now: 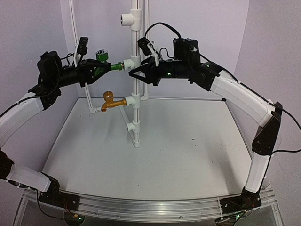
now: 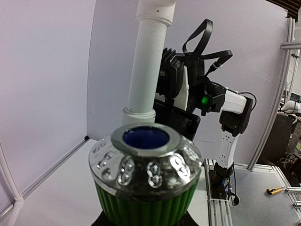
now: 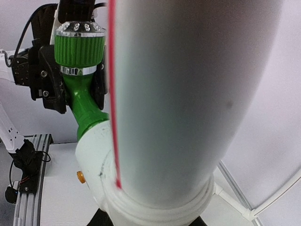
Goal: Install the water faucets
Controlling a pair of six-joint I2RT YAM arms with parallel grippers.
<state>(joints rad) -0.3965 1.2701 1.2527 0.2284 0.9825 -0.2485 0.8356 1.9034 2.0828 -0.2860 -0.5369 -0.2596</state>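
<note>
The green faucet [image 1: 104,62] lies level at the left of the upright white pipe [image 1: 136,37]. Its threaded end sits in the middle T-fitting [image 1: 129,64]. My left gripper [image 1: 96,68] is shut on its body, so the left wrist view is filled by its round ribbed handle [image 2: 146,188]. The golden faucet [image 1: 111,100] is seated in the T-fitting below [image 1: 132,100], with no gripper on it. From the right, my right gripper [image 1: 137,71] is shut on the pipe at the middle fitting. Its black fingertips [image 3: 99,219] flank the fitting [image 3: 96,150], and the green faucet [image 3: 80,52] shows beyond.
A third T-fitting [image 1: 129,19] sits higher on the pipe and a small one [image 1: 133,126] near its foot. A thin white rod [image 1: 74,33] rises at the back left. White walls close in the white floor [image 1: 188,150]. An aluminium rail [image 1: 150,207] runs along the front.
</note>
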